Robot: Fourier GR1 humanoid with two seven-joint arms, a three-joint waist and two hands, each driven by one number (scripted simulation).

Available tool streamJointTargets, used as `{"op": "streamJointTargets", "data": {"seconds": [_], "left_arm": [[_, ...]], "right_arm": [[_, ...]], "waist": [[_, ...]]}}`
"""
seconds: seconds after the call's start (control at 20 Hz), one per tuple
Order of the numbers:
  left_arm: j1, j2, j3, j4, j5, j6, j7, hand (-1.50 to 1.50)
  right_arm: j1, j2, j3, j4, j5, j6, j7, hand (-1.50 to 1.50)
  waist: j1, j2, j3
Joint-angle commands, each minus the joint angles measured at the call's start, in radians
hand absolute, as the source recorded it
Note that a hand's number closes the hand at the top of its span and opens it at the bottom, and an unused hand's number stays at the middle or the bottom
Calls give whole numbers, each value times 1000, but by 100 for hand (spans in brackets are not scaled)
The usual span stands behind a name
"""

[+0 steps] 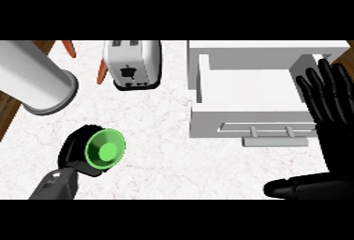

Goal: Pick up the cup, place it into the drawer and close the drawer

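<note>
L hand (73, 147) sits at lower left of the counter (166, 159), black fingers curled round the green cup (105, 151) & clamped on it. The cup's round face is turned up toward the view; can't tell whether it rests on the counter or is lifted. The cup is well apart from the drawer (239, 125), which stands pulled open at upper right, white, w/ a bar handle (273, 128) on its front wall. R hand (337, 133) shows at the right edge beside the drawer, fingers straight & spread pointing up, thumb out to the left, holding nothing. Toaster (133, 63) is at top centre, an orange piece (102, 74) just left of it, and a big pale cylinder (34, 77) at top left.
</note>
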Motion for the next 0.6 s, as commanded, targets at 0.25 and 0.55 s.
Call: {"op": "streamJointTargets", "data": {"seconds": [0.25, 0.55], "left_arm": [[3, -79, 119, -49, 96, 195, -155, 150], [75, -139, 41, -365, 135, 154, -2, 150]], "right_arm": [[1, -21, -38, -1, -49, 22, 14, -150], [3, -13, -31, -8, -8, -11, 32, -150]], "waist": [[1, -1, 2], [20, -9, 4]]}}
